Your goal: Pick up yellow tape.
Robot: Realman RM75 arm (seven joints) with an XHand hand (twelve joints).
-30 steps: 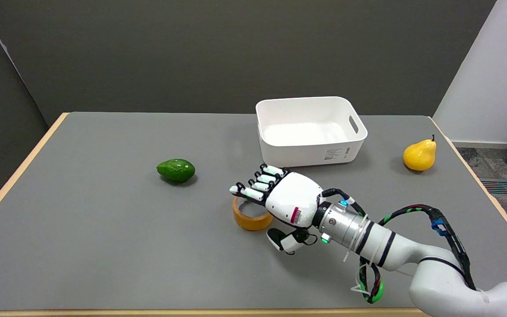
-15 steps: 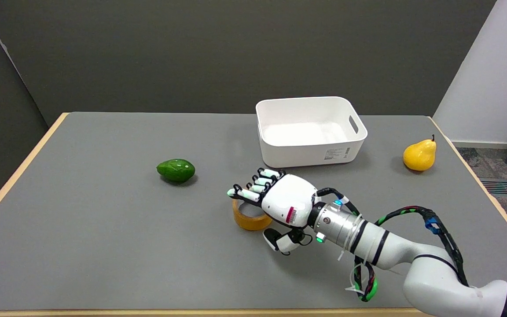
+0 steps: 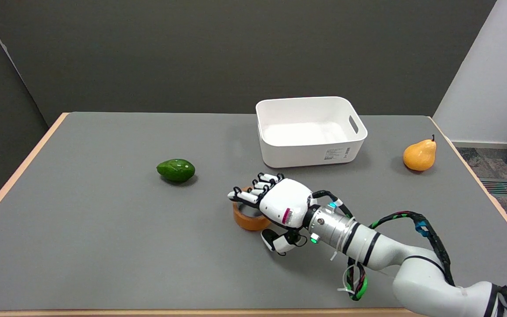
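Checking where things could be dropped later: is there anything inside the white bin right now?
No: the white bin shows only its bare white floor, while the yellow tape, avocado and pear all lie outside it.

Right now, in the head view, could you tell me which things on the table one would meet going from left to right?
green avocado → yellow tape → right hand, over the tape with fingers apart → white bin → yellow pear

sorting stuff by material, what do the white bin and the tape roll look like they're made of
White bin: looks like moulded plastic, smooth, matte; rounded corners, cut-out handle.
Yellow tape: seemingly glossy plastic film, translucent amber; its core is not clear from here.
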